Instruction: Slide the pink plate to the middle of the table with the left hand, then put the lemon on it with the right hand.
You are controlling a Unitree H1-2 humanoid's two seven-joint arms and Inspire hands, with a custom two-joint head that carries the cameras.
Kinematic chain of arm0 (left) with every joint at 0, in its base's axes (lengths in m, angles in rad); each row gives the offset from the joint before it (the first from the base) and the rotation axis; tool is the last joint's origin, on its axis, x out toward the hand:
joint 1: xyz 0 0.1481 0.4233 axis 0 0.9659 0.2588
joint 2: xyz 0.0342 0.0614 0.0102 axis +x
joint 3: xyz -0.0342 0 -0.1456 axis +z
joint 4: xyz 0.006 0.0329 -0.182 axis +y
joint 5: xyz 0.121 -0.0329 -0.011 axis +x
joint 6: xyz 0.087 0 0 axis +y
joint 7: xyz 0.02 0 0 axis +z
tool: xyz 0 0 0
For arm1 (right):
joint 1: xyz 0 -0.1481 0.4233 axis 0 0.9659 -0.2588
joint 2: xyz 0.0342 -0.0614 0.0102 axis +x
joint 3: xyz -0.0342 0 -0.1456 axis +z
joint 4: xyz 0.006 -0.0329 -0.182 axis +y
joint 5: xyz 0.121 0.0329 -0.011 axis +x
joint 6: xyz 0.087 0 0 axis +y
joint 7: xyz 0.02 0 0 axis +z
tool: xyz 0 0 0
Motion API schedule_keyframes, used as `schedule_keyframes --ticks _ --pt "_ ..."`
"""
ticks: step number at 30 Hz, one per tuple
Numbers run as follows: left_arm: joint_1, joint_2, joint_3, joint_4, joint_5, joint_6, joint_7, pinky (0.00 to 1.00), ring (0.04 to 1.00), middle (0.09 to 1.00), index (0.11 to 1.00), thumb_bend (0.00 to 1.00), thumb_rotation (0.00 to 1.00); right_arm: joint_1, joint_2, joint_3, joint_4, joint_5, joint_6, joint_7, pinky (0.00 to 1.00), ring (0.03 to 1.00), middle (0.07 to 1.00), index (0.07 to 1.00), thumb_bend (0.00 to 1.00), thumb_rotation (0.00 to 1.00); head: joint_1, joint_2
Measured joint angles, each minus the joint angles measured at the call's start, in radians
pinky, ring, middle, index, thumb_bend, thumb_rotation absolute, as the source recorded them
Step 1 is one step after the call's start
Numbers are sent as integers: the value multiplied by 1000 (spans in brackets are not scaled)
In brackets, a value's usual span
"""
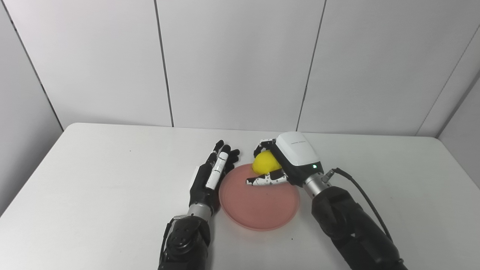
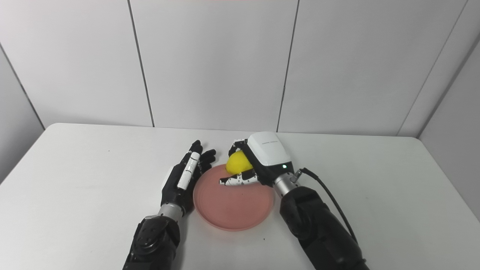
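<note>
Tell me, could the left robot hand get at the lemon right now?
Probably not cleanly: the right robot hand is wrapped around the lemon over the plate, while the left robot hand lies open beside the rim.

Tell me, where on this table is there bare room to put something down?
Bare table spreads left of the left hand, and again right of the right hand and behind both. The middle is crowded: the pink plate sits between the hands, with the lemon held over it.
</note>
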Motion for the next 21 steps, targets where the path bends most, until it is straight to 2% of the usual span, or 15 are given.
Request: schedule_keyframes --ticks 3,12,15,21 --pt "-1 -2 1 8 4 -19 9 865 790 746 875 729 995 0 5 6 16 0 -12 1 255 328 393 469 598 456 0 -2" --pt "-1 -4 1 10 22 -28 29 872 788 736 867 716 1000 2 6 49 44 -37 -44 1 232 306 378 445 589 483 -8 -2" --pt "-2 -4 2 13 23 -29 29 863 785 744 864 704 1000 3 5 63 51 -43 -68 1 256 332 402 464 587 481 -6 -3" --pt "-6 -4 2 18 23 -29 29 872 792 758 869 696 1000 6 6 67 53 -43 -81 7 249 319 386 450 574 493 -11 -3"
